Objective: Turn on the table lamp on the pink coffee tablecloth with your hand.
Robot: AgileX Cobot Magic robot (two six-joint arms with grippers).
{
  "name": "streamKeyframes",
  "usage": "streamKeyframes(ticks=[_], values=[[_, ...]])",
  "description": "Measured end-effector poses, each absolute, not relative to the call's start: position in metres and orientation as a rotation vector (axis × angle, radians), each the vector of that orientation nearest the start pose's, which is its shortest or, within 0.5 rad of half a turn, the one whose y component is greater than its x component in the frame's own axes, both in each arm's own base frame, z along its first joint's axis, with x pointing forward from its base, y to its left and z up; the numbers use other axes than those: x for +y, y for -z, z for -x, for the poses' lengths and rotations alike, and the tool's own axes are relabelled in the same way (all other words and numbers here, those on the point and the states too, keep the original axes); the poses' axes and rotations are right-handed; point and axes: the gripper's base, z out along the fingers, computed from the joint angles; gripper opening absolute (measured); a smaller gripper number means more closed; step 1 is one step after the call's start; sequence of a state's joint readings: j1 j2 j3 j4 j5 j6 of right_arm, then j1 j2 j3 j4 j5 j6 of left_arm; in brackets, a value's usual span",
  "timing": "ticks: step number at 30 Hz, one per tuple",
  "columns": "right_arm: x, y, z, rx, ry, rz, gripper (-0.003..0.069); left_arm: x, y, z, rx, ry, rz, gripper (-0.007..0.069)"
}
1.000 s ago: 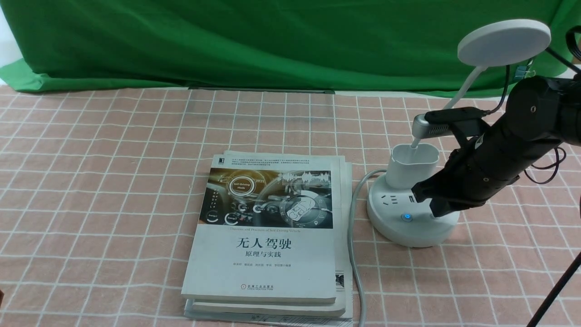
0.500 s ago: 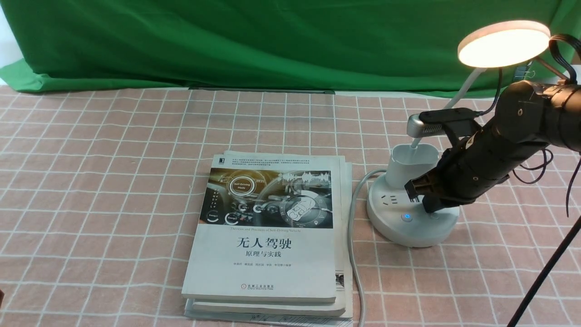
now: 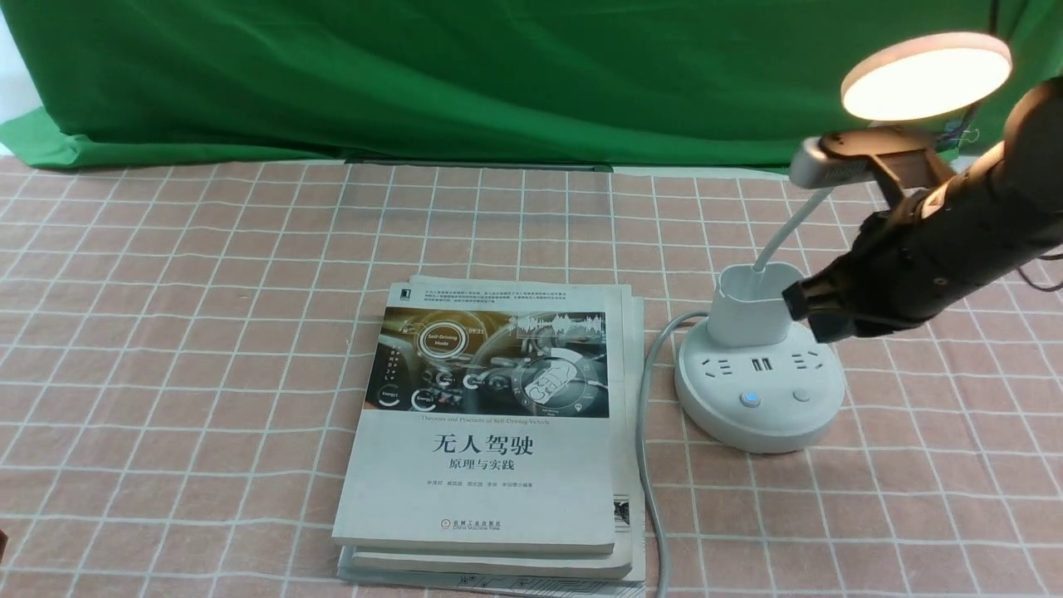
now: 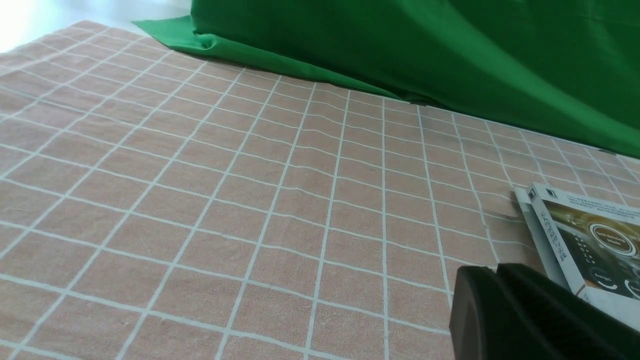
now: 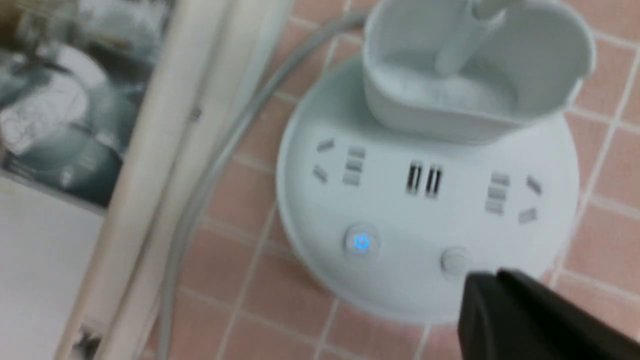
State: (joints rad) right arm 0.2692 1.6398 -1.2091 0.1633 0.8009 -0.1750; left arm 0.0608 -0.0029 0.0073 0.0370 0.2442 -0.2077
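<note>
My right claw point(image 5: 497, 275) is near the table lamp point(image 3: 751, 394), and the lamp is lit.
The fingers of this claw are pressed together, and they pinch nothing. The lamp stands on the pink coffee tablecloth point(image 3: 208, 374), to the right of the books point(image 3: 486, 432). Its round head point(image 3: 926, 76) glows, and one button point(image 3: 750, 399) on the base shows blue. My left claw point(image 4: 500, 272) is also closed, above the cloth.

Bare pink tablecloth point(image 3: 183, 374) stretches left of the book stack point(image 3: 490, 432), which blocks the middle.
</note>
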Motion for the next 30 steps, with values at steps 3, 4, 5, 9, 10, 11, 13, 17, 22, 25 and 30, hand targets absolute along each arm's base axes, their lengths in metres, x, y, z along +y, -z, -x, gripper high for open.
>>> streamKeyframes(ticks=[3, 4, 5, 9, 10, 11, 13, 17, 22, 25, 30], values=[[0.097, -0.26, -0.311, 2.686, -0.216, 0.49, 0.0034, 0.004, -0.189, -0.055, 1.72, 0.074, 0.208, 0.0019], [0.096, -0.259, -0.309, 2.69, -0.216, 0.49, 0.0034, 0.004, -0.189, -0.055, 1.72, 0.074, 0.208, 0.0019], [0.095, -0.26, -0.306, 2.69, -0.215, 0.491, 0.0034, 0.004, -0.189, -0.055, 1.72, 0.074, 0.208, 0.0019], [0.088, -0.256, -0.281, 2.716, -0.212, 0.496, 0.0034, 0.004, -0.189, -0.055, 1.72, 0.073, 0.207, 0.0019], [0.086, -0.256, -0.272, 2.719, -0.211, 0.495, 0.0034, 0.004, -0.189, -0.055, 1.72, 0.073, 0.207, 0.0019], [0.086, -0.256, -0.271, 2.719, -0.211, 0.495, 0.0034, 0.004, -0.189, -0.055, 1.72, 0.073, 0.207, 0.0019], [0.081, -0.261, -0.256, 2.705, -0.215, 0.483, 0.0034, 0.004, -0.189, -0.055, 1.72, 0.073, 0.206, 0.0019], [0.07, -0.278, -0.212, 2.657, -0.236, 0.423, 0.0034, 0.004, -0.189, -0.055, 1.72, 0.073, 0.206, 0.0019], [0.059, -0.294, -0.174, 2.58, -0.272, 0.328, 0.0034, 0.004, -0.189, -0.055, 1.72, 0.073, 0.206, 0.0019], [0.052, -0.308, -0.147, 2.51, -0.319, 0.232, 0.0034, 0.004, -0.189, -0.055, 1.72, 0.073, 0.206, 0.0019], [0.044, -0.33, -0.116, 2.346, -0.372, 0.166, 0.0034, 0.004, -0.189, -0.055, 1.72, 0.072, 0.206, 0.0019]])
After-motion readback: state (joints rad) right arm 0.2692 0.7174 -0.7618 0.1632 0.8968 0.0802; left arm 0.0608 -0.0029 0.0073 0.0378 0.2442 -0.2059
